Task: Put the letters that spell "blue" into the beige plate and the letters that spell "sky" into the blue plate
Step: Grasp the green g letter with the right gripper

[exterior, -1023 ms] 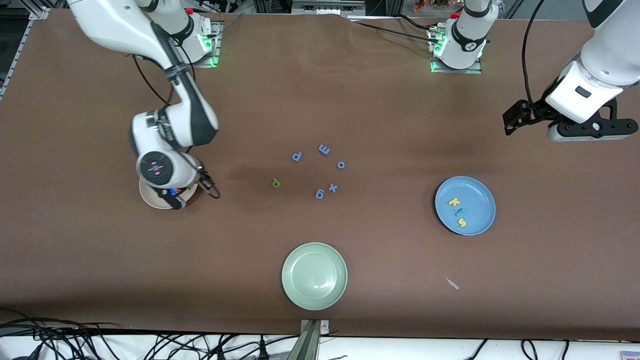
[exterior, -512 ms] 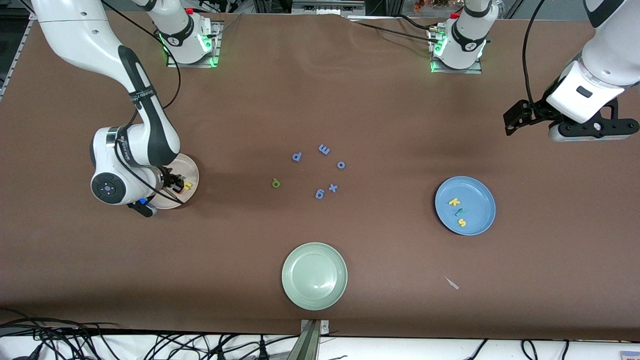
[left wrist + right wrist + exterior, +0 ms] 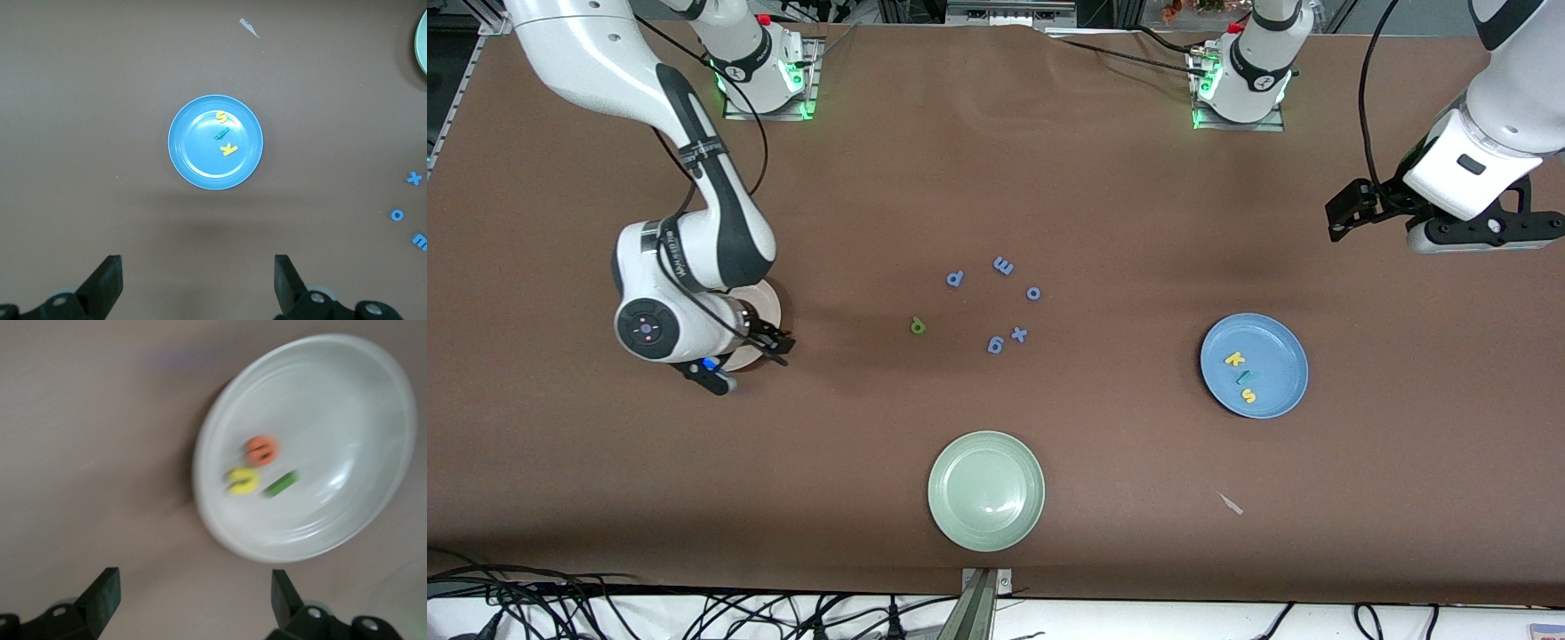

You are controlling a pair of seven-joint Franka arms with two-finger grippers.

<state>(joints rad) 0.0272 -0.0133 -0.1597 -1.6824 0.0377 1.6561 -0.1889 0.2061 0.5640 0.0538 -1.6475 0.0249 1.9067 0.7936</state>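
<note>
The beige plate point(image 3: 333, 393) holds an orange "e" point(image 3: 261, 450), a yellow "u" point(image 3: 243, 481) and a green "l" point(image 3: 280, 484). My right gripper point(image 3: 192, 600) hangs open and empty just off its rim. In the front view the right arm hides most of the beige plate point(image 3: 772, 307). The olive-green "b" point(image 3: 918, 326) lies on the table mid-way. The blue plate point(image 3: 1279, 348) carries a yellow "k" point(image 3: 1234, 359), a teal "l" point(image 3: 1243, 377) and a yellow "s" point(image 3: 1248, 396). My left gripper point(image 3: 1480, 236) waits open, high near the left arm's end of the table.
Several blue-purple letters point(image 3: 1003, 265) lie scattered beside the "b", toward the left arm's end. A pale green plate point(image 3: 986, 491) sits nearer the front camera. A small pale scrap point(image 3: 1231, 504) lies nearer the front camera than the blue plate.
My right gripper has opened by the beige plate. The right arm swung toward its own end of the table, then partly back over the plate. The left arm has hardly moved.
</note>
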